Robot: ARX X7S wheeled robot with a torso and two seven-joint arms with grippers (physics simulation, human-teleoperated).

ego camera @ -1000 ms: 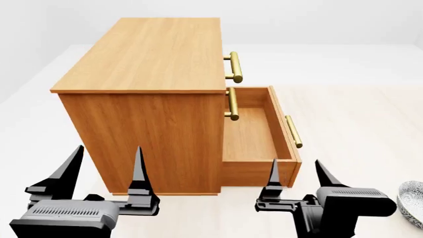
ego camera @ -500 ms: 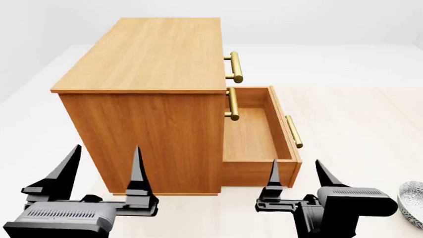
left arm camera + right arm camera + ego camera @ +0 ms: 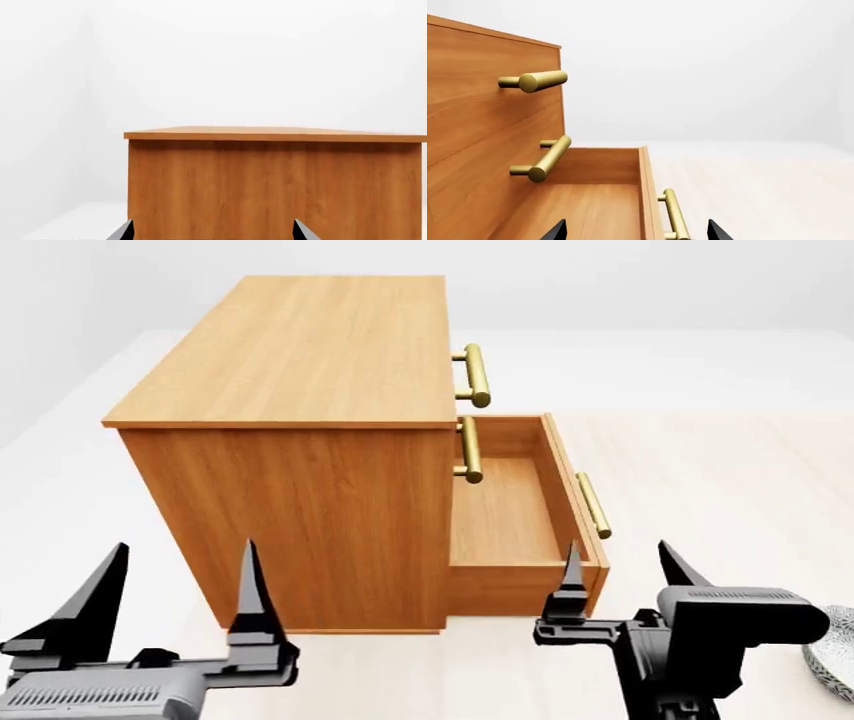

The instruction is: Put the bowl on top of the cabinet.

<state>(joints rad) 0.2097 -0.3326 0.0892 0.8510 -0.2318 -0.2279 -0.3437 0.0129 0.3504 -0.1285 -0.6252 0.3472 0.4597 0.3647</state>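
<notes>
Both grippers, left [image 3: 167, 585] and right [image 3: 625, 575], spread and empty; risk of clipping pulled-out drawer [image 3: 514, 515] while reaching toward bowl [image 3: 841, 655] near edge of view.

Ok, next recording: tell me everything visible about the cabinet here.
The cabinet is a large orange-brown box with a wood-grain look, standing upright on the pale floor. Its flat top has nothing on it. The front carries brass bar handles. The lowest drawer is pulled out and looks empty. Neither gripper touches it: both hang open in front of its near side.
</notes>
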